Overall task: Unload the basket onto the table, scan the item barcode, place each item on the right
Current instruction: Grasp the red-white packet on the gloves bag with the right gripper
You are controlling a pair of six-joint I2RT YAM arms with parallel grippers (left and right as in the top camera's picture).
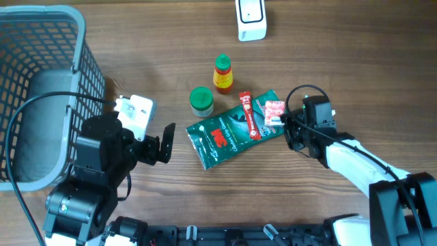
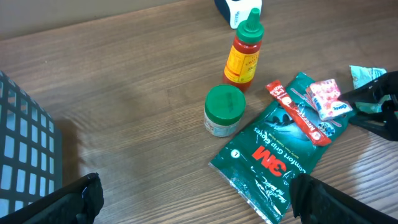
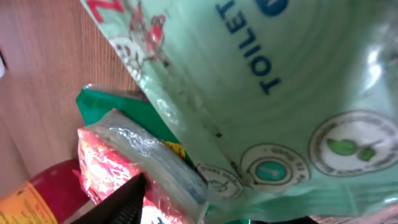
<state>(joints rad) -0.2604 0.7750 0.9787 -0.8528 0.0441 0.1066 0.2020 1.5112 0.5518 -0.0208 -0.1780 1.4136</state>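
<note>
The pale green packet (image 3: 280, 81) marked "TOILET" fills the right wrist view, close to the camera; a corner of the pale green packet (image 2: 367, 73) shows in the left wrist view. Its lower edge runs between the fingers of my right gripper (image 3: 205, 214), beside a pink candy packet (image 3: 124, 162). Whether the jaws press it is unclear. Seen from overhead, my right gripper (image 1: 287, 126) sits at the pink candy packet (image 1: 273, 109). The white scanner (image 1: 251, 19) stands at the far edge. My left gripper (image 1: 166, 142) hangs open and empty, left of the green 3M packet (image 1: 229, 135).
A red sauce bottle (image 1: 222, 74) and a green-lidded jar (image 1: 201, 100) stand by the 3M packet, and a red stick packet (image 1: 249, 115) lies on it. A grey wire basket (image 1: 41, 82) stands at the left, beside the left arm.
</note>
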